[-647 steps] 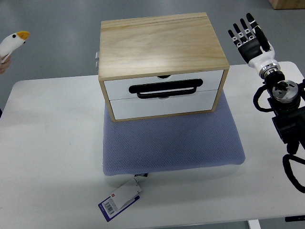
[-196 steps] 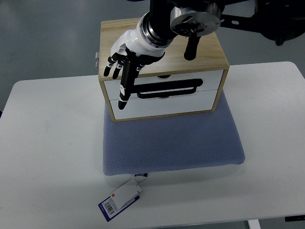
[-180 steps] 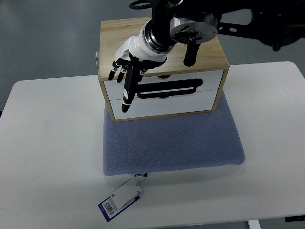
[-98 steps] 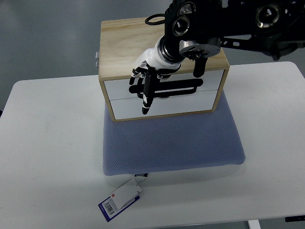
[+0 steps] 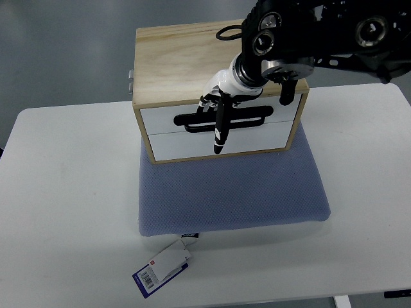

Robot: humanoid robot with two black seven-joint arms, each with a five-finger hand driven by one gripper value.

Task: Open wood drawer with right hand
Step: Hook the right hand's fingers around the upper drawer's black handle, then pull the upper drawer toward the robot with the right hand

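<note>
Nearest us from the wood drawer box (image 5: pixel 218 61), a barcoded paper tag (image 5: pixel 162 267) lies on the smooth white table (image 5: pixel 70 212), just off the front left corner of the blue mesh-textured cushion (image 5: pixel 231 189) that the box sits on. The box is a pale, grained rectangular block, its long axis running left to right, and its two white drawer fronts (image 5: pixel 218 131) face us, both flush and closed. A black slotted handle (image 5: pixel 225 120) runs lengthwise across the seam between the fronts. Our right hand (image 5: pixel 221 106), white-backed with black fingers, reaches in from the right over the top of the box and hangs in front of the upper drawer; one finger (image 5: pixel 220 131) stretches straight down across the handle, the others loosely bent near it, and we cannot tell whether any has hooked the handle. Beyond the box lies grey floor (image 5: pixel 64 51).
</note>
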